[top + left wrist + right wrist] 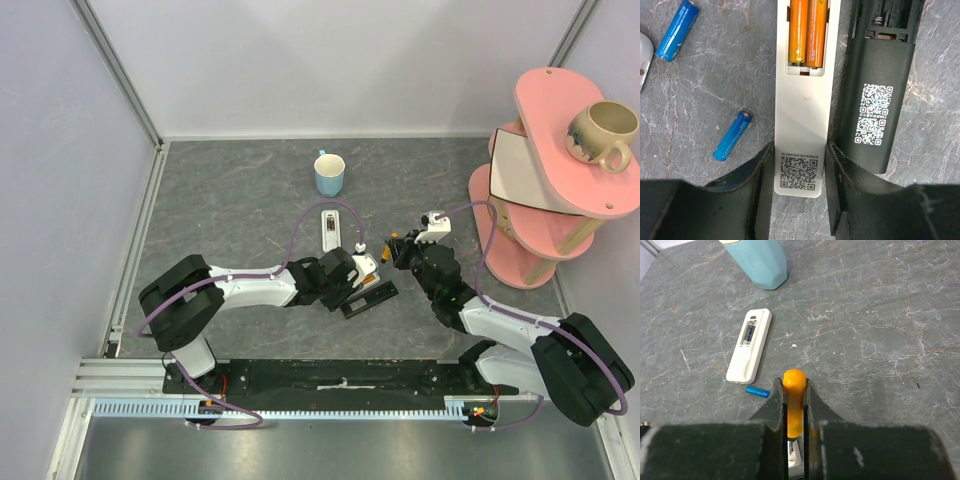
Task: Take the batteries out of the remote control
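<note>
The left pincer (800, 162) clamped the white remote (802, 115), with two orange batteries (807, 30) seated just ahead of its tips. Two blue batteries (733, 135) lay loose on the surface (695, 85) to its left. The right pincer (795, 405) pinched an orange-handled tool (794, 382). Unloading looked part done.

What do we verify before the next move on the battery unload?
1. Left claw clamps near white remote: ok.
2. Orange batteries out of it: not ok, two seated.
3. Right claw free: not ok, shut on an orange piece.
4. Black remote bay empty: cannot tell, partly cropped.
5. Far white remote emptied: ok, no blue cell looks seated.
</note>
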